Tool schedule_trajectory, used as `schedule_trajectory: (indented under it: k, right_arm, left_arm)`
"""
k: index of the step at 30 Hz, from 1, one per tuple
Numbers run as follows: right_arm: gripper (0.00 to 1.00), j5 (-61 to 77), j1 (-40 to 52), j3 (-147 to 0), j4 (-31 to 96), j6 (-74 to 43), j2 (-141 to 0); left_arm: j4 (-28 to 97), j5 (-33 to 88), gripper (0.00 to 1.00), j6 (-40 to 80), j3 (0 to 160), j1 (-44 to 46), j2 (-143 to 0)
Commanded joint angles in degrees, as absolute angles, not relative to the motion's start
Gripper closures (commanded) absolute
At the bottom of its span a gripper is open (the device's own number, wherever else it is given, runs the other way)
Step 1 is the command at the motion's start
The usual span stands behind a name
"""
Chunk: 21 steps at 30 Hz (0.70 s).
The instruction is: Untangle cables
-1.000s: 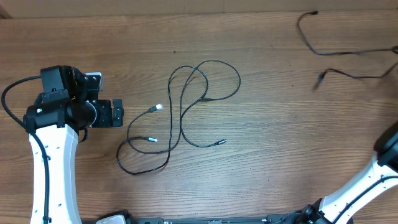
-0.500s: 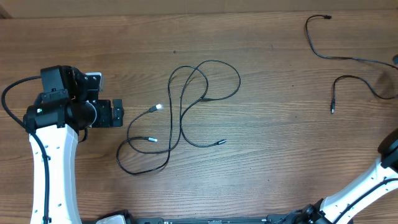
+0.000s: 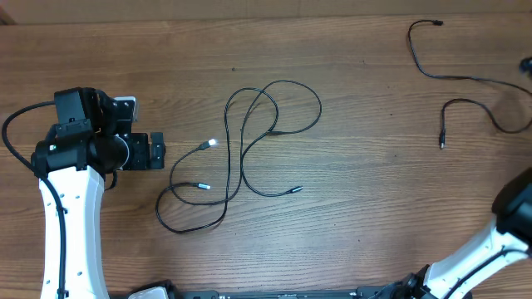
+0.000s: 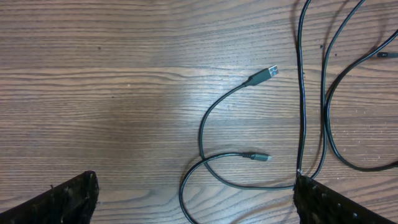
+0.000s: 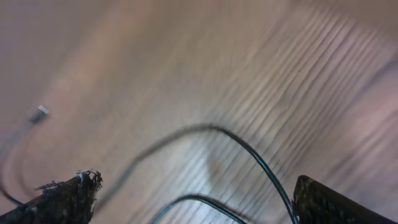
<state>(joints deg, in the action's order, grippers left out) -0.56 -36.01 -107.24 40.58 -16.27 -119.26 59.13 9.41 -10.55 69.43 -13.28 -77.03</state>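
**Inspector:** Start with the big items.

**Assistant:** Wooden table (image 3: 357,216), with the tangle (image 3: 242,158) of thin black cables lying at its middle. The left arm (image 3: 71,216) stands left of the tangle and the right arm (image 3: 490,249) is well off to its right, low in the overhead view.

**Inspector:** Grippers?

**Assistant:** The left gripper (image 3: 156,152) is just left of the tangle with its jaws fully apart, holding nothing. The right gripper (image 5: 196,180) also shows fingers spread wide with nothing between them, though its wrist view is blurred.

**Inspector:** Any cables away from the tangle?

**Assistant:** A separate cord (image 3: 461,78) lies far to the right, near the table's edge. I cannot tell whether it is one cord or two.

**Inspector:** Smallest items?

**Assistant:** A silver plug (image 3: 212,142) on the tangle's left side, a small tip (image 3: 202,187) below it and another tip (image 3: 295,190) at lower right.

**Inspector:** Recommendation?

**Assistant:** In my judgement the next pick is a plug end, not a mid-loop. Close on one strand only, just behind the silver plug. Draw it leftward, low and slowly, so that the crossing loops slide free rather than tighten.
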Motion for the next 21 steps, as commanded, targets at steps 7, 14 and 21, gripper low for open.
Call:
schedule_trajectory:
  k: [7, 14, 21]
  right_arm:
    - [0.00, -8.6, -28.8, -107.8, 47.3, -16.0, -107.8]
    - [0.00, -12.1, -24.6, -106.8, 56.1, -16.3, -111.2]
    - [0.00, -13.0, -24.6, -106.7, 62.4, -16.5, -115.7]
  left_arm:
    - [59.1, 9.5, 0.00, -11.4, 70.3, -13.8, -76.6]
    - [59.1, 9.5, 0.00, -11.4, 70.3, -13.8, -76.6]
    - [59.1, 9.5, 0.00, -11.4, 70.3, -13.8, -76.6]
